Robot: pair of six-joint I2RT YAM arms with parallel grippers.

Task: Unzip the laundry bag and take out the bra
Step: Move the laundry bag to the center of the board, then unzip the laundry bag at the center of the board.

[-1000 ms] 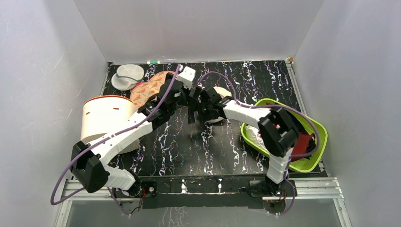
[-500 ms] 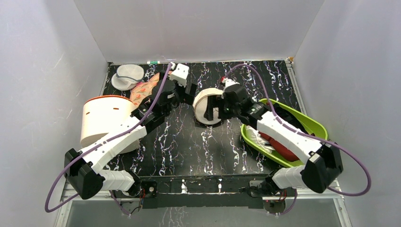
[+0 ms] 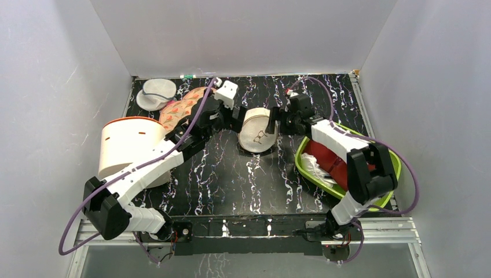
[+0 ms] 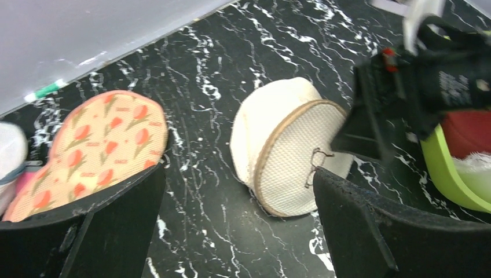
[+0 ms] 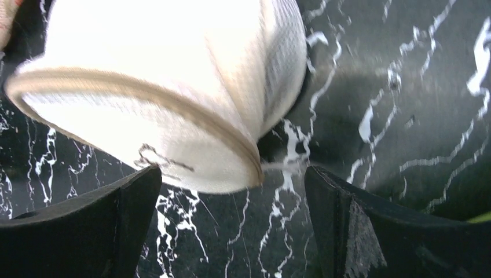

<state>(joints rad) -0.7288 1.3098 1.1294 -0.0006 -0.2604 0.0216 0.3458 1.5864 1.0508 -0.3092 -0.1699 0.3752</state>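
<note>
The laundry bag is a cream-white mesh pod with a tan rim, tipped on its edge at mid table. It is closed, and a small dark mark shows through its face. My left gripper is open and empty just left of the bag. In the left wrist view the bag lies ahead, between the spread fingers. My right gripper is open and empty at the bag's right side. In the right wrist view the bag hangs just beyond the fingers. No bright red bra shows clearly.
A lime-green tub at the right holds a red garment and white cloth; I cannot tell what the garment is. A white tub with an orange rim stands at the left. A tulip-print pod and a greyish mesh pod lie at the back left.
The right arm has swung round, and its gripper has moved from the bag's front to its right side. The bag has tipped so its mesh face looks forward. The left gripper stays at its left.
</note>
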